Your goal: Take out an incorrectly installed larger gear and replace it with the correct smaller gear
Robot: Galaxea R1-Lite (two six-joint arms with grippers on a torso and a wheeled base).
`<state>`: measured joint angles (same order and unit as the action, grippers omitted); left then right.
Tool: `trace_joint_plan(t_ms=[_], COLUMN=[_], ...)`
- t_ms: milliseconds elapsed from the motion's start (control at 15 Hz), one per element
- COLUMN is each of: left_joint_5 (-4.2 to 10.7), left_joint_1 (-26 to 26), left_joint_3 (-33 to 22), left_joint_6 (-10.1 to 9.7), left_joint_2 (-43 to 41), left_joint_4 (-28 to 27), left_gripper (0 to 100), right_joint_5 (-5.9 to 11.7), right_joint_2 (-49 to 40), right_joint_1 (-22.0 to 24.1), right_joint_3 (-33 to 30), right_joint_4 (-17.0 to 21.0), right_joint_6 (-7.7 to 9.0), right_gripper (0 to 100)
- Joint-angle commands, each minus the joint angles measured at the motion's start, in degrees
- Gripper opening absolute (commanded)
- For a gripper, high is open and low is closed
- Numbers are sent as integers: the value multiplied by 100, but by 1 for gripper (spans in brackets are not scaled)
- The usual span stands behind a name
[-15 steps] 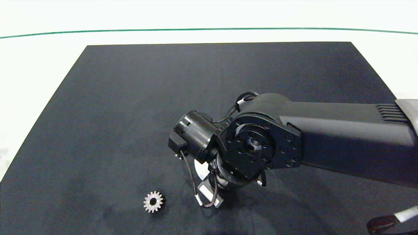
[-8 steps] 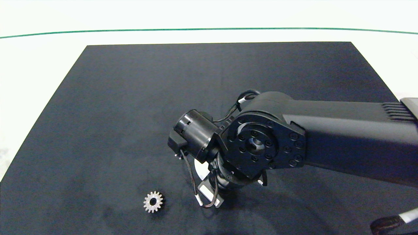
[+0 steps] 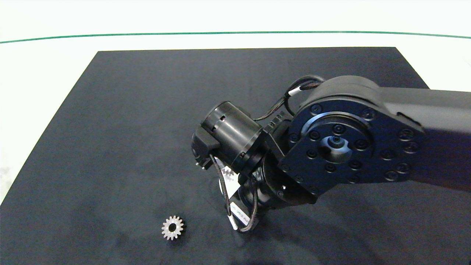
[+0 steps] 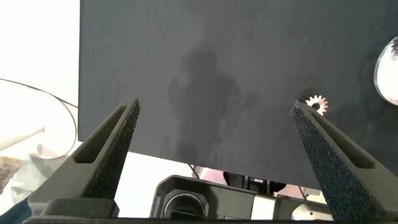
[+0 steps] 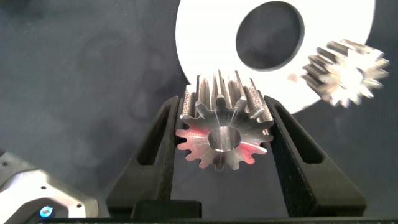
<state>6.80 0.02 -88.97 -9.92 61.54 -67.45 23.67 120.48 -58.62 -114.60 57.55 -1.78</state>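
While the left tool [image 4: 214, 158] gapes empty (parked), the right tool [image 5: 222, 134] clamps a gear [image 5: 222, 124]

text: none legible | only candidate: white label [image 3: 237, 217] on housing of right gripper, head view | its print was too small to read | other views: no lettering seen

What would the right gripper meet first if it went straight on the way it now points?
Probably the white disc: the right gripper, jaws shut on a gear, points at its near edge, by the dark hole. Depth is unclear.
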Motion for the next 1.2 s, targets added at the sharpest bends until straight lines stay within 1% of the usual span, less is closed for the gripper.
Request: trace_joint_plan(t_ms=[67, 133, 200, 267, 333, 400, 467, 533, 600, 667, 733, 867, 933, 1067, 1133, 1200], left_joint_5=[5, 5, 5, 5, 5, 5, 5, 5, 5, 5, 5, 5, 5, 5, 5, 5], left_joint_1=[6, 15, 15, 24, 33, 24, 24, 15, 15, 15, 15, 15, 15, 15, 15, 6], left_joint_3=[2, 2, 2, -7, -15, -15, -15, -7, -7, -7, -7, -7, -7, -7, -7, -7], left_joint_6=[-10, -10, -10, -10, -10, -10, -18, -10, -10, -10, -10, -10, -10, -18, -18, -10], left_joint_2=[7, 7, 7, 7, 7, 7, -1, -1, -1, -10, -10, -10, -10, -10, -10, -10], left_joint_4=[-40, -40, -40, -40, -49, -49, -49, -49, -49, -49, -49, -49, -49, -49, -49, -49], left_gripper=[100, 100, 100, 100, 100, 100, 100, 100, 100, 100, 100, 100, 100, 100, 100, 100], right_joint_5=[6, 23, 67, 164, 208, 199, 190, 190, 190, 217, 217, 181, 173, 155, 102, 14], right_joint_2=[-297, -482, -684, -903, -1123, -1325, -1527, -1738, -1861, -2134, -2257, -2415, -2459, -2679, -2740, -2758], right_joint_1=[-53, -44, -17, 18, 88, 114, 150, 211, 237, 308, 334, 378, 404, 484, 501, 545], right_joint_3=[1, 1, 1, 413, 843, 1212, 1573, 2065, 2372, 3076, 3410, 3884, 4007, 4746, 5009, 5211], right_joint_4=[318, 318, 318, 309, 283, 248, 98, -209, -482, -1071, -1290, -1378, -1422, -2108, -2363, -2530], right_joint_6=[-103, -226, -261, -279, -288, -305, -314, -314, -314, -297, -297, -314, -314, -323, -323, -332], right_gripper=[0, 0, 0, 0, 0, 0, 0, 0, 0, 0, 0, 0, 0, 0, 0, 0])
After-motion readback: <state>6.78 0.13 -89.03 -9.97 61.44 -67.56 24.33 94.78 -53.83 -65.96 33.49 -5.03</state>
